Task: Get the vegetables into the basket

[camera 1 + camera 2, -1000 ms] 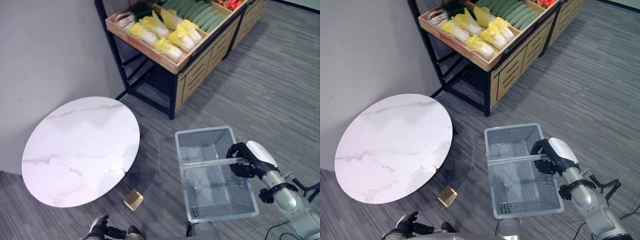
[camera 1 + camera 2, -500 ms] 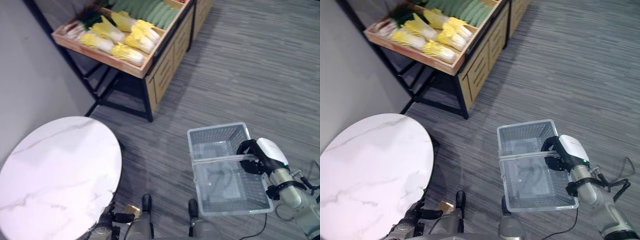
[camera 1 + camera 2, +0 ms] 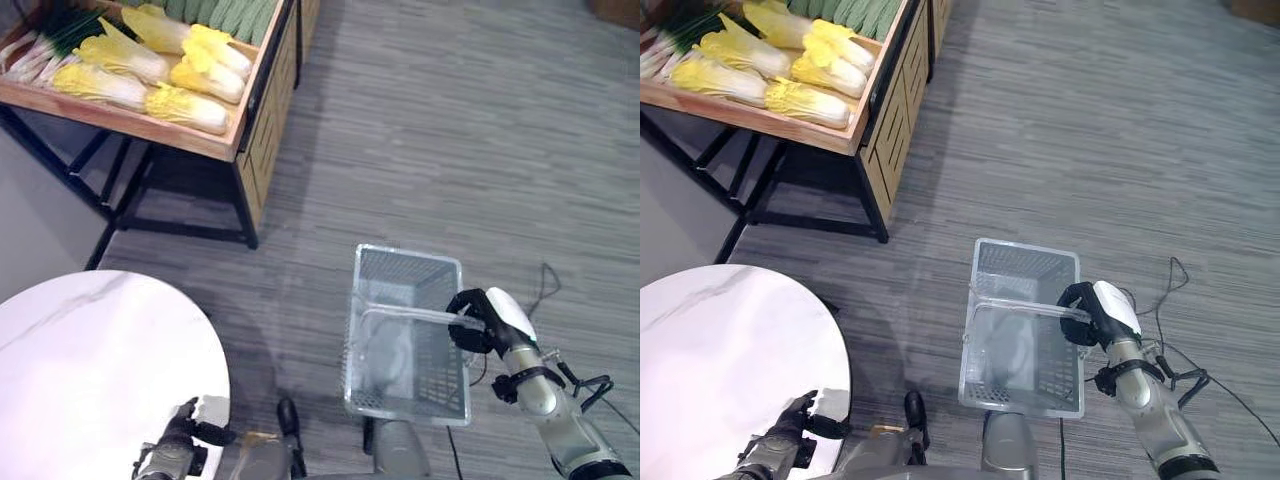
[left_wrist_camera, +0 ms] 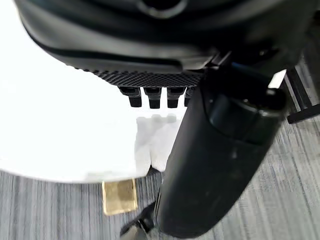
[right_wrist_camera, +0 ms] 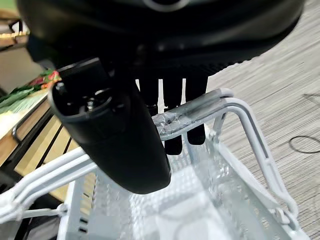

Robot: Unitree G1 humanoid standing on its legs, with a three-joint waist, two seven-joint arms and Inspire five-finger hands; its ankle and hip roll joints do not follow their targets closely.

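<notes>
My right hand (image 3: pixel 482 326) is shut on the handle (image 5: pixel 200 112) of a clear plastic basket (image 3: pixel 360 300), which hangs above the grey floor. In the right wrist view its fingers (image 5: pixel 172 135) curl round the handle bar. No vegetable shows inside the basket. Yellow napa cabbages (image 3: pixel 185 105) lie in a wooden tray (image 3: pixel 130 122) on a rack at the upper left, with scallions (image 3: pixel 45 35) and green cucumbers (image 3: pixel 225 12) beside them. My left hand (image 3: pixel 182 445) hangs relaxed and open, holding nothing, over the near edge of the round white marble table (image 3: pixel 90 360).
The rack stands on black legs (image 3: pixel 245 205) with a slatted wooden cabinet (image 3: pixel 895 110) beside it. A small gold-brown block (image 4: pixel 119 196) lies on the floor by the table's edge. Grey carpet (image 3: pixel 450 130) stretches open to the right and behind the basket.
The whole picture has swung, so the camera has moved: rack and table now sit further left. My right hand still holds the basket's handle; my left hand now hangs over the table's edge.
</notes>
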